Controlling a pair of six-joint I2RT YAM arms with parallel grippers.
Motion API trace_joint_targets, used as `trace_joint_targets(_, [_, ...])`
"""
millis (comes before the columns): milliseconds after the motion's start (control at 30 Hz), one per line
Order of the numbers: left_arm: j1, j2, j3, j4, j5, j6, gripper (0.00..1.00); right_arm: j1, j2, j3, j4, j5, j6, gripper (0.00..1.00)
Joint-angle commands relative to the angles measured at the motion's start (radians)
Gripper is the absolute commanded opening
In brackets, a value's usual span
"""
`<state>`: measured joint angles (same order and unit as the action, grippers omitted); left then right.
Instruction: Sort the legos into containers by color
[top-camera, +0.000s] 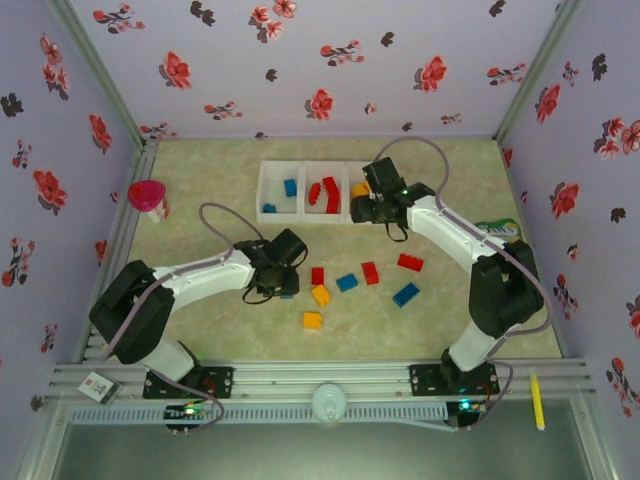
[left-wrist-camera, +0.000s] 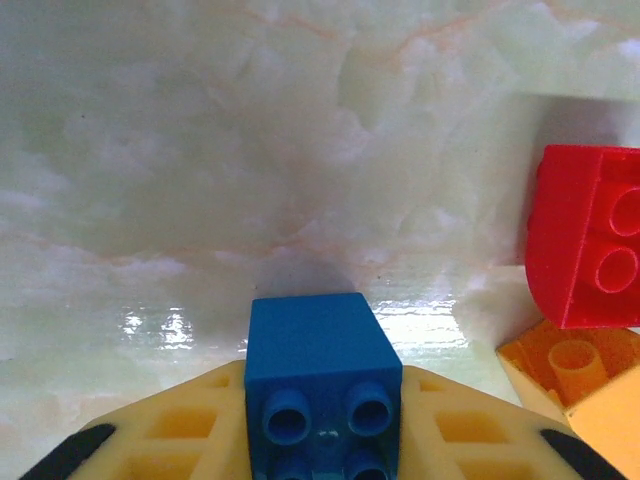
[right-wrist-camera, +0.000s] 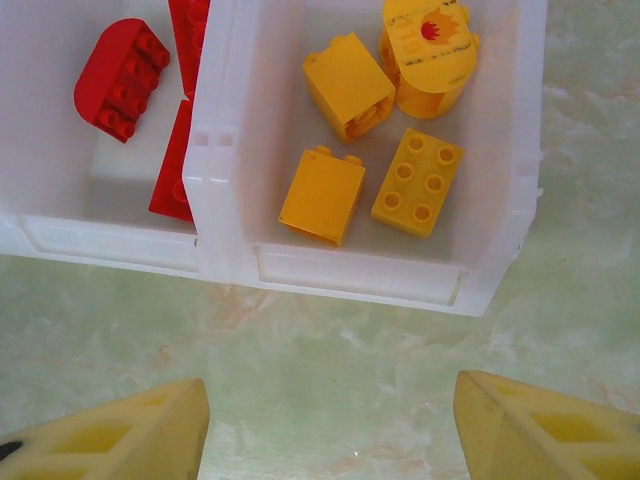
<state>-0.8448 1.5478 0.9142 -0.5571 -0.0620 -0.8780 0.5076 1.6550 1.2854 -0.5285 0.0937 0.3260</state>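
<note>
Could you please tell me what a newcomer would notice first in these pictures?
The left gripper clamps a blue brick near the middle, amid loose red, blue and orange bricks. The open right gripper hovers by the white bin holding four yellow bricks.

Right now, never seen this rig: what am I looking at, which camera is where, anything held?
Two robot arms are bolted at a table's near edge. The top picture looks down on both; the other two come from a camera on each wrist. The left claw is shut on a blue brick, with a red brick lying nearby. The right claw is open, hovering in front of the yellow bin, which holds four yellow bricks; the red bin sits beside it. Other loose bricks, red, blue and yellow, lie on the table.
</note>
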Motion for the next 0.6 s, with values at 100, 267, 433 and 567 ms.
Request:
trace_joint_targets(100, [0.052,-0.021,0.121,-0.115,-0.07,0.115,0.25,0.029,-0.032,-0.043,0.023,0.02,0.045,0.66])
trace_joint_targets(267, [0.155,-0.043,0.213,-0.138,-0.113,0.232,0.25,0.06,-0.059,-0.089,0.044,0.029,0.066,0.66])
trace_joint_targets(433, [0.249,0.01,0.36,-0.087,-0.117,0.354,0.25,0.088,-0.076,-0.115,0.043,0.045,0.086,0.66])
trace_joint_targets(567, [0.309,0.111,0.5,-0.047,-0.116,0.422,0.25,0.112,-0.088,-0.132,0.042,0.058,0.1,0.66])
